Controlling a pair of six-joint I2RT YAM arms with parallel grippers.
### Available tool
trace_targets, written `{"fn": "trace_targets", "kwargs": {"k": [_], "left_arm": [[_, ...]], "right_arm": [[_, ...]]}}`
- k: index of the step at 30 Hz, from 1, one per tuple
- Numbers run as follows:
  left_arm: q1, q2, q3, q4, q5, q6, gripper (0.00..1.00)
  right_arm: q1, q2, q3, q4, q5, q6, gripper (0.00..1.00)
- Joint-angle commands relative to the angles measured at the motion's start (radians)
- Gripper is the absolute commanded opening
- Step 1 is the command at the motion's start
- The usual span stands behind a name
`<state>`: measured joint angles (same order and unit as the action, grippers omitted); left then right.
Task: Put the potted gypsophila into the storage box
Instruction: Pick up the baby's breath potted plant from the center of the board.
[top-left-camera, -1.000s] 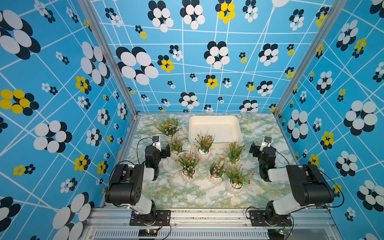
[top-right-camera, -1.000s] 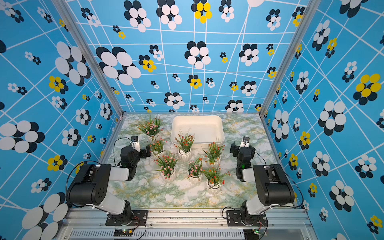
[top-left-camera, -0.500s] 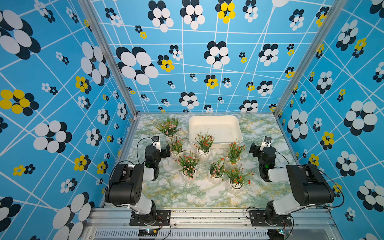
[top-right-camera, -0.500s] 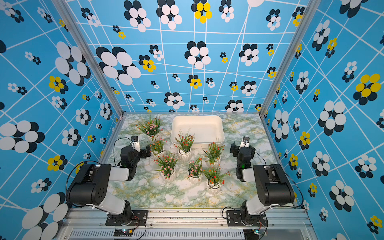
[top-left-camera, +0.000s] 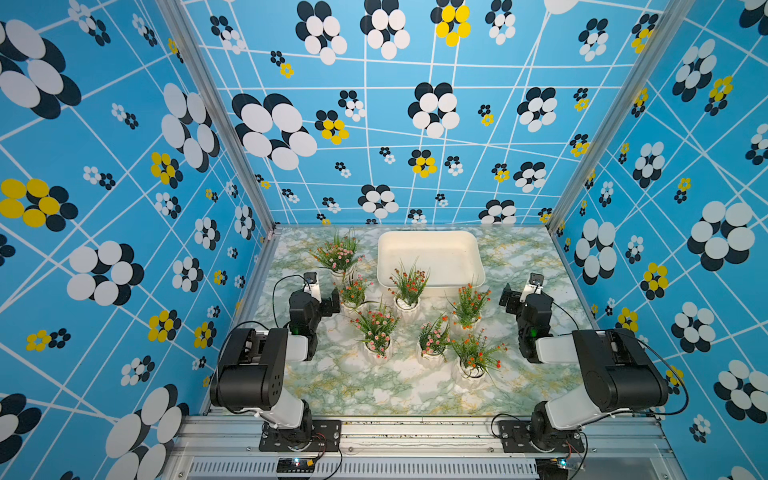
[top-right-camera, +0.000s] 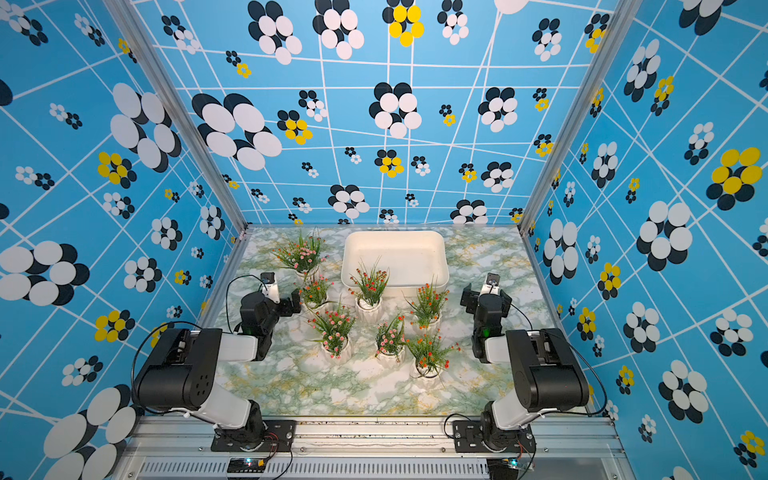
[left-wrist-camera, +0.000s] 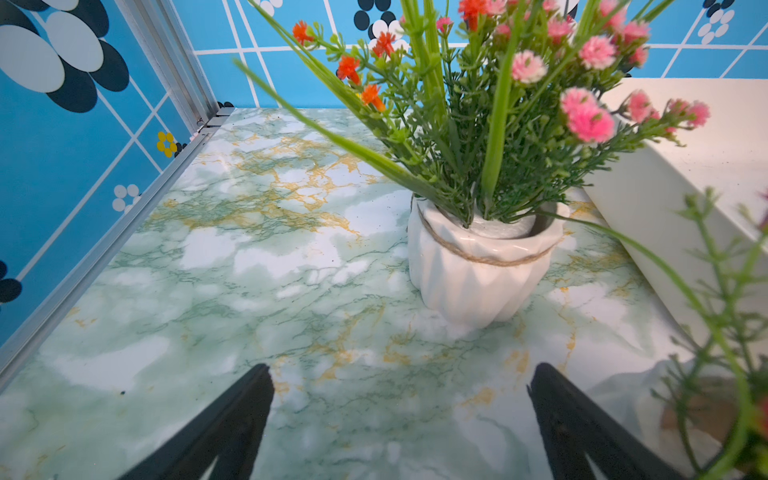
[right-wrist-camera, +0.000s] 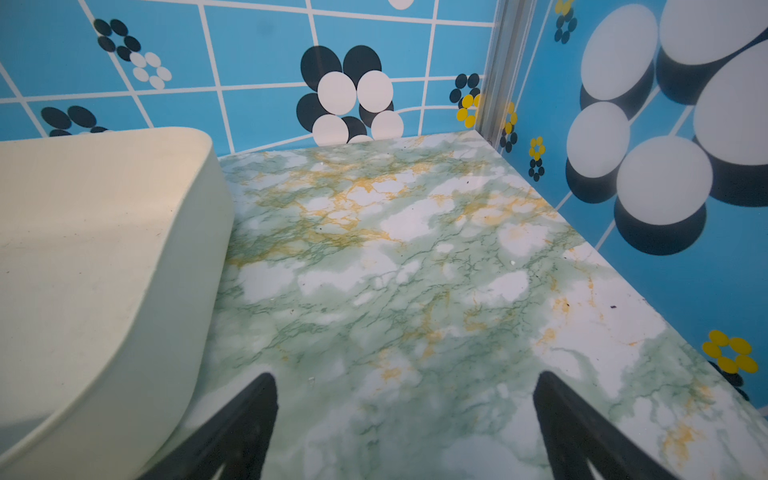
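Nearest, the potted gypsophila (top-left-camera: 376, 332) stand upright in a loose group on the marble table (top-left-camera: 374, 390). None is in the box yet, so I judge the task is only beginning. At each side of the group, the left gripper (left-wrist-camera: 401, 370) and the right gripper (right-wrist-camera: 405, 376) sit low, with jaws spread wide and empty, ready for a pot. A ribbed white pot (left-wrist-camera: 478, 266) stands just ahead of the left one. Farthest, the storage box (top-left-camera: 430, 235) lies empty near the back wall.

- We see the left arm (top-left-camera: 266, 361) folded low, elbow back over its base, wrist reaching forward; the left pincer (left-wrist-camera: 401, 374) is spread wide and holds nothing.
- We see the right arm (top-left-camera: 611, 365) folded the same way; the right pincer (right-wrist-camera: 405, 378) is spread wide and empty.
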<state>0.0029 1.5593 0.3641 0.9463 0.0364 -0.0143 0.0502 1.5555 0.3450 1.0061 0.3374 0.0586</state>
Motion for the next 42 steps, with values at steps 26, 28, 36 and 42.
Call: {"fn": "trace_targets", "kwargs": {"k": [26, 28, 36, 42], "left_arm": [[0.027, -0.194, 0.095, -0.33, -0.118, -0.079, 0.99], [0.028, -0.237, 0.1, -0.368, -0.13, -0.105, 0.99], [0.029, -0.441, 0.21, -0.749, -0.219, -0.207, 0.99], [0.031, -0.567, 0.256, -0.917, -0.235, -0.252, 1.0]], "right_arm": [[0.0, 0.006, -0.035, 0.065, 0.009, -0.003, 0.99], [0.0, 0.002, -0.041, 0.073, 0.011, -0.001, 0.99], [-0.001, -0.019, -0.08, 0.131, 0.023, 0.006, 0.99], [-0.001, -0.092, -0.074, 0.049, 0.032, 0.009, 0.99]]}}
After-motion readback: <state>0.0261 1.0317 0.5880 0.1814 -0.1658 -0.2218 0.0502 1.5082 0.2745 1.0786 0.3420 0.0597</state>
